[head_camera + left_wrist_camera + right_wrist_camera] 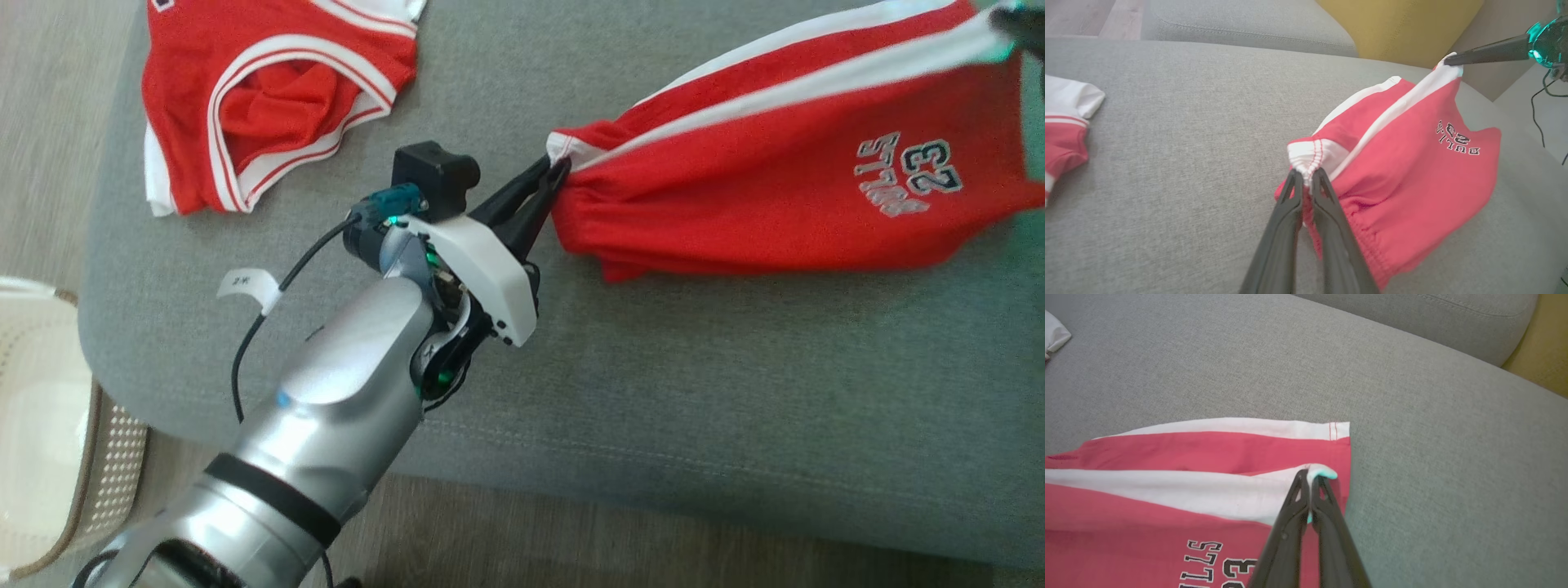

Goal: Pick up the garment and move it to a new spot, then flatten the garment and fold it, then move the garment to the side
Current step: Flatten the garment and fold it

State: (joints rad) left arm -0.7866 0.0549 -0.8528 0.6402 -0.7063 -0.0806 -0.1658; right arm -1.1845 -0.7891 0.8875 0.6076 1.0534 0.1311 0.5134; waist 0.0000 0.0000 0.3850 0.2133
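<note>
At the far left a pale perforated basket (49, 457) is sitting on the wooden floor (620, 531), just beside the rounded front corner of the grey seat cushion (694, 376). The frame edge is cutting the basket off.

A red jersey (269, 90) with white trim is lying crumpled near the cushion's back left edge, and its top is running out of the head view. A broad strip of bare cushion is lying open between the jersey and the shorts, and more is stretching along the front edge.

The left gripper (558, 173) is pinching the gathered white waistband corner of the red shorts (775, 196), its fingers closing tight on the cloth. The shorts are spanning the right half of the cushion, with the white side stripe pulling taut. At the upper right the right gripper (1012, 24) is clamping the white hem corner, jaws together on the fabric.

In the left wrist view a yellow cushion (1396, 24) is showing behind the seat.

In the head view the right gripper is blurring and the frame corner is cropping it. The shorts' right edge is running out of that view too. Their sagging lower edge is touching the cushion. The printed lettering with "23" is showing upside down.
</note>
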